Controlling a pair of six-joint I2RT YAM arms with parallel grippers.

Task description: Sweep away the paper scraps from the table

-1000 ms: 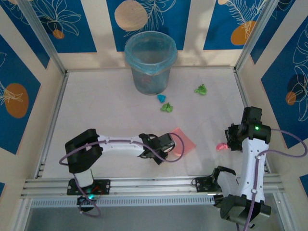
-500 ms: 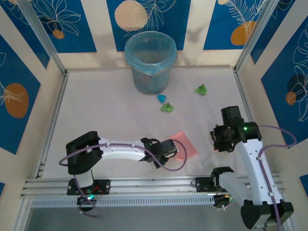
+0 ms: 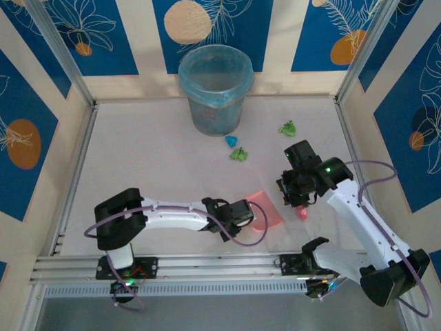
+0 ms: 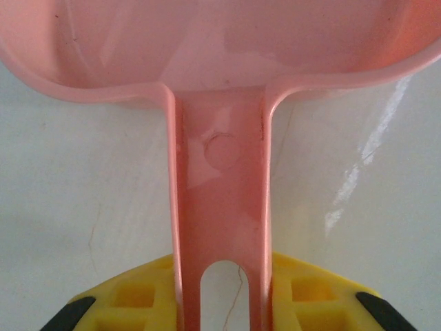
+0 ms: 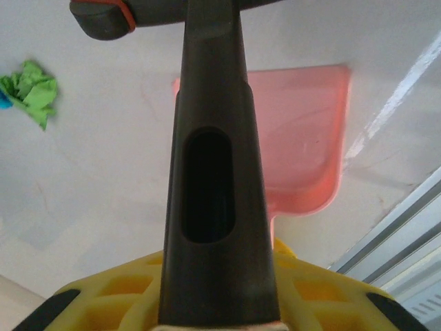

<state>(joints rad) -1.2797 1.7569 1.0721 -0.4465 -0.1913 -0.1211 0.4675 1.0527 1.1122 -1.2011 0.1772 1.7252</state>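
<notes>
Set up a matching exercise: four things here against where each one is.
1. dustpan
2. brush
3. bin
4. cyan scrap

A. far end of the table
B. held by the right gripper
C. beside a green scrap
D. held by the left gripper

Pairs: 1-D, 2-B, 3-A, 4-C.

Pale table (image 3: 151, 158), bin (image 3: 216, 89) at its far edge, cyan scrap (image 3: 231, 141) and green scrap (image 3: 239, 154) just in front of the bin, second green scrap (image 3: 288, 128) to its right, dustpan (image 3: 267, 207) and pink scrap (image 3: 301, 212) well in front.

Four paper scraps (image 3: 239, 154), one dustpan (image 3: 267, 206), one bin (image 3: 213, 114)
</notes>
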